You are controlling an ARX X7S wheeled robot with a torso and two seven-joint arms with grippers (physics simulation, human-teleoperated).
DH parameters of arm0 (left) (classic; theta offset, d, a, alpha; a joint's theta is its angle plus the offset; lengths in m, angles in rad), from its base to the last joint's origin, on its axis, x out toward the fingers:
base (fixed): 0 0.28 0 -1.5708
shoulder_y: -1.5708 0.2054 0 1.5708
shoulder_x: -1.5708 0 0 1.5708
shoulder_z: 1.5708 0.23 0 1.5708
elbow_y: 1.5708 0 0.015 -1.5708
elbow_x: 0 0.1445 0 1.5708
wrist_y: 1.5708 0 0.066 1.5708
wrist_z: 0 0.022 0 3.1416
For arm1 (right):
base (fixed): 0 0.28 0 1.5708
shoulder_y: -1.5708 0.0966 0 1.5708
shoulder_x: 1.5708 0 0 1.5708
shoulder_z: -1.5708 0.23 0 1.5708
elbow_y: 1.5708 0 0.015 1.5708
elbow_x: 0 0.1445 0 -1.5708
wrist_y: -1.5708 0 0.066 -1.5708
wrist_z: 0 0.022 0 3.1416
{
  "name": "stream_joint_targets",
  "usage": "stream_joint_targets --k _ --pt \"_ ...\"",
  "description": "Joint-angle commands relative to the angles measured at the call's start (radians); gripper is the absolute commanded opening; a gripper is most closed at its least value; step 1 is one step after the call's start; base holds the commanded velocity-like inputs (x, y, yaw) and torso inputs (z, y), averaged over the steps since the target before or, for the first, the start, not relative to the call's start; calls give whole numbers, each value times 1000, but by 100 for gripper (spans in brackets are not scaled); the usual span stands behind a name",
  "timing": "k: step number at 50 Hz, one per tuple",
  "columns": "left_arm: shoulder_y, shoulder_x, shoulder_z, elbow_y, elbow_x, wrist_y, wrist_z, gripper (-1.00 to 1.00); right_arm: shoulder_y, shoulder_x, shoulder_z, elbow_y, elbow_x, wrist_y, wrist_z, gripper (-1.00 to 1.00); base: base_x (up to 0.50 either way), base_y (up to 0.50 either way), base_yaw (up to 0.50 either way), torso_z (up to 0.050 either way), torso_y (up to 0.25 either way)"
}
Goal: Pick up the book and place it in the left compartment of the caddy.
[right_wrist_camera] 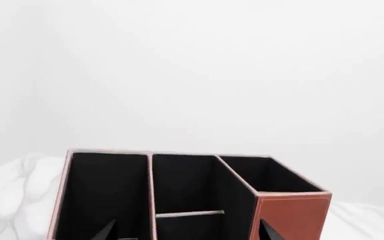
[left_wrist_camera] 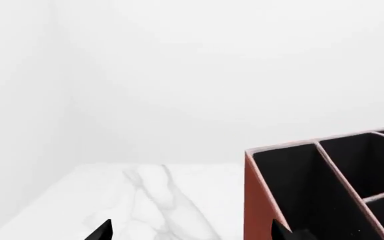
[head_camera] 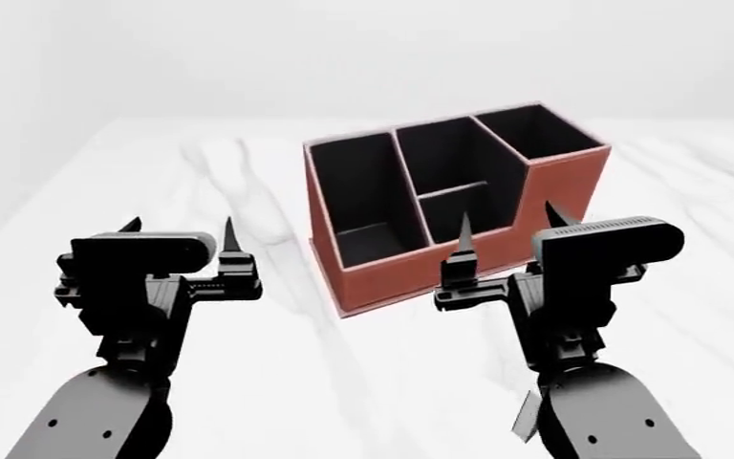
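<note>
the right gripper and left gripper are hovering spread open, empty, the caddy just beyond them. the book is only partly showing; probably it is light, stiff and thin, best pinched across its covers.

Lighting and render quality: bright, even, diffuse.

All three views sharp, with no blur, glare or edge distortion. White counter nearly blends into the pale backdrop. Caddy casts only a faint soft shadow toward 7 o'clock in the head view; its black lining reads flat.
</note>
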Motion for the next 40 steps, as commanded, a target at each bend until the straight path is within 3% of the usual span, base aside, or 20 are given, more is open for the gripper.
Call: stream_joint_targets --k 1,16,25,32,40 --pt "3 -7 -5 -2 -3 2 -6 100 -4 8 -21 2 -12 -11 13 100 500 242 0 0 0" --pt "9 -10 -11 0 -14 7 -11 100 4 4 -18 11 10 9 18 100 500 146 0 0 1" --pt "12 -15 -14 4 -18 8 -16 100 -10 15 -16 1 37 -26 -10 100 1 0 0 0 1" --pt "11 -17 -12 6 -21 7 -19 100 4 10 -15 3 37 18 8 100 468 0 0 0 0" --pt "11 -19 -11 5 -24 9 -22 100 11 15 -20 14 36 17 12 100 0 0 0 0 1"
